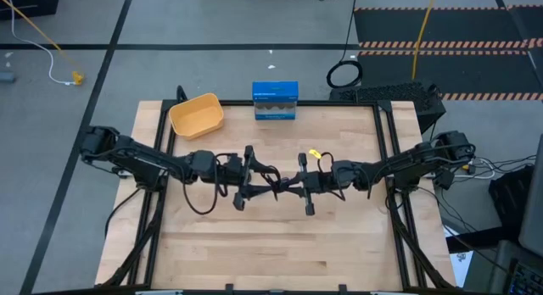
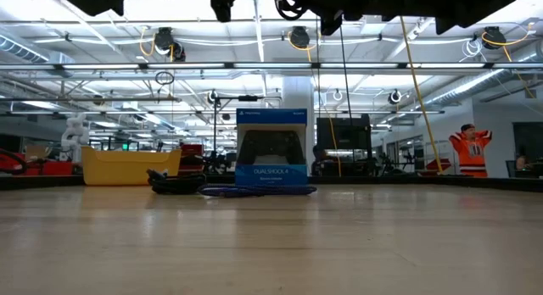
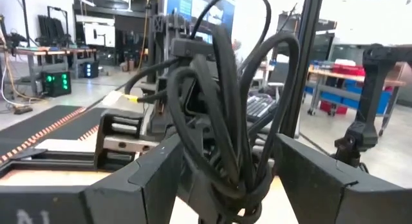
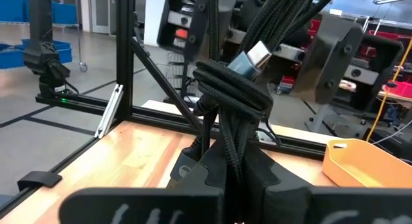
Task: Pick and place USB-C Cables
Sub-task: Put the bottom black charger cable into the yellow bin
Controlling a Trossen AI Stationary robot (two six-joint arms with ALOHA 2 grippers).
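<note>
Wooden bench (image 1: pixel 271 244) below, both my claws meet at its middle. My left claw (image 1: pixel 246 178) is part open around the black cable that my right claw (image 1: pixel 304 183) grasps, strung 9-to-3 between them. The yellow bin (image 1: pixel 197 115) lies at 11, nearer my left arm.

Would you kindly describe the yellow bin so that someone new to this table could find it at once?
Start at the wooden table and go to its far edge, on the left arm's side. There the yellow bin sits by the corner, left of the blue box. It is the only open, shallow, yellow container; its neighbour is a closed blue carton.
</note>
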